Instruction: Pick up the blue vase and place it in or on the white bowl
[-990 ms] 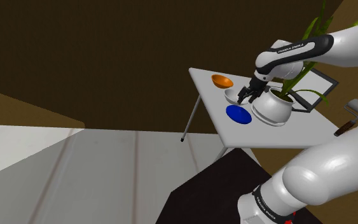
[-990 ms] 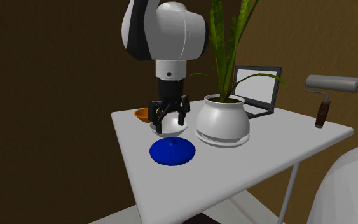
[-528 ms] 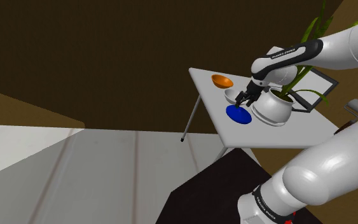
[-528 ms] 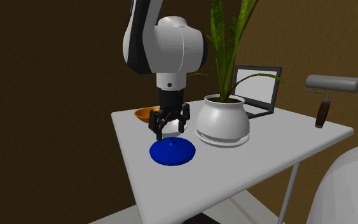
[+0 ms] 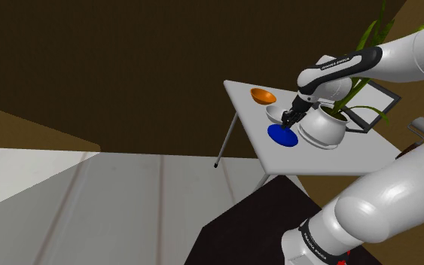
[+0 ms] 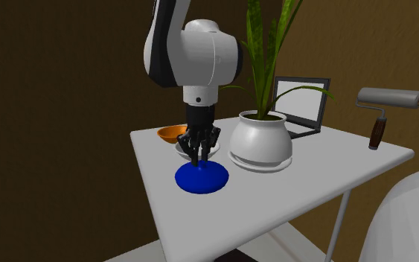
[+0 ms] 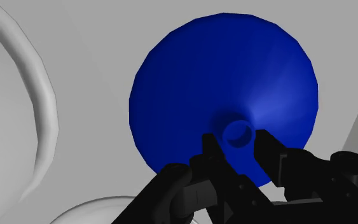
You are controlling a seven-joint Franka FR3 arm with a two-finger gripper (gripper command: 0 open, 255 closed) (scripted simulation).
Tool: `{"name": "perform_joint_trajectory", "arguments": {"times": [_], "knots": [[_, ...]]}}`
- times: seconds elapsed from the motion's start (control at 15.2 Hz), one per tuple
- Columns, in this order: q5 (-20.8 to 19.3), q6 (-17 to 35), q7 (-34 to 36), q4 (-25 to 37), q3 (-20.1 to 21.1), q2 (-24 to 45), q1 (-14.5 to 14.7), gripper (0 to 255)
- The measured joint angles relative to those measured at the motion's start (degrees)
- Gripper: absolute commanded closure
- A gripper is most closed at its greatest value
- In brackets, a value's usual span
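Now, left to right in the second exterior view: the orange bowl (image 6: 171, 133) sits at the table's (image 6: 312, 186) far corner, with the white bowl (image 6: 179, 148) just beside it. The gripper (image 6: 198, 158) is down on the blue vase (image 6: 202, 179), fingers pinched on its narrow neck. The vase rests on the tabletop, just in front of the white bowl. The potted plant (image 6: 260, 141) stands to its right.
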Motion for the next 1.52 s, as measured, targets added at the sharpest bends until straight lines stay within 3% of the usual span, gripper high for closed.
{"name": "perform_joint_trajectory", "arguments": {"times": [0.53,1.52], "knots": [[-0.20,-0.37,0.11,0.10,0.04,-0.30,-0.06,255],[-3.36,-12.44,2.99,6.00,1.99,-7.10,-0.67,255]]}}
